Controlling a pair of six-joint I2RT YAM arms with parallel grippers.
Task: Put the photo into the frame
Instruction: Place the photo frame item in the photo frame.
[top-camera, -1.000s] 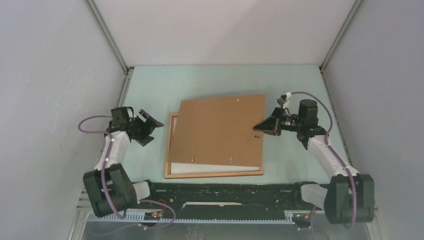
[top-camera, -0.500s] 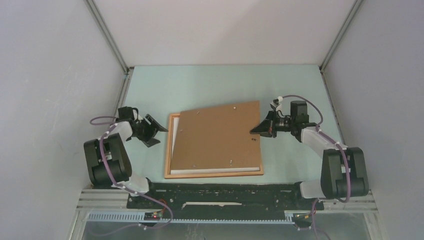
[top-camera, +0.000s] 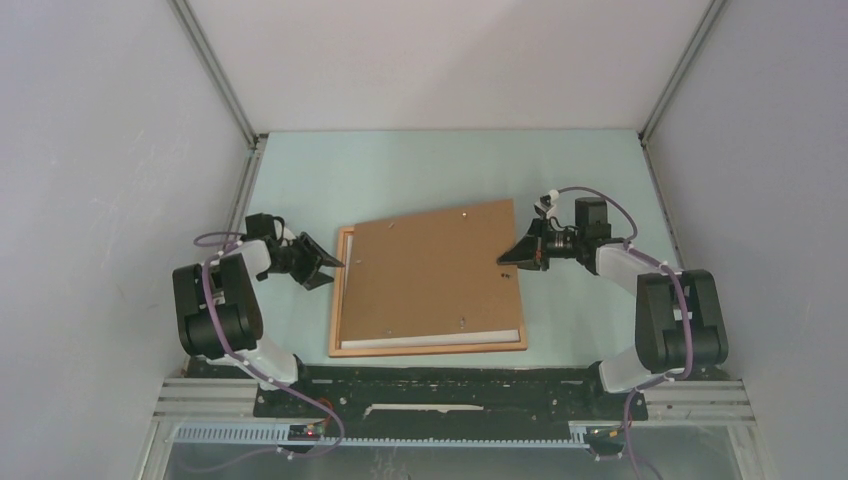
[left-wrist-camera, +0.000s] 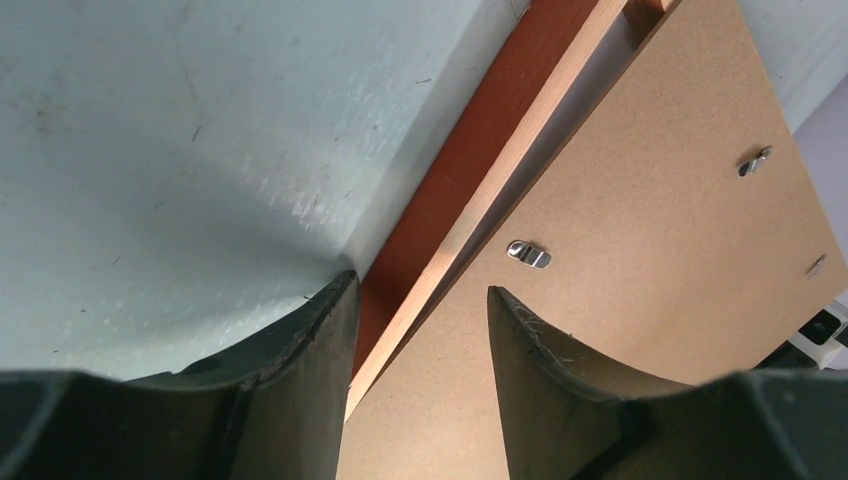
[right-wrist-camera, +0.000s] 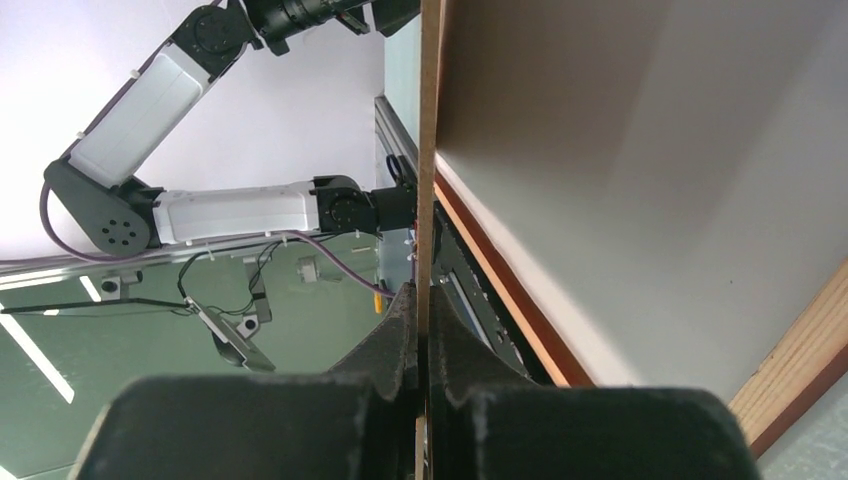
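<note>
1. Left arm (top-camera: 215, 310), nine o'clock: chunky black joints, white link shells, a purple cable (top-camera: 212, 238) looping off it.
2. Right arm (top-camera: 670, 320), three o'clock: same black-and-white build, purple lead (top-camera: 580, 189) arching overhead.
3. Left fingers (left-wrist-camera: 290, 350): black, curved, scuffed edges.

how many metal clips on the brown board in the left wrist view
3. One clip beside the frame rim, one farther up the backing board, one near the view's right edge. More may hide behind the fingers or outside the view.
</note>
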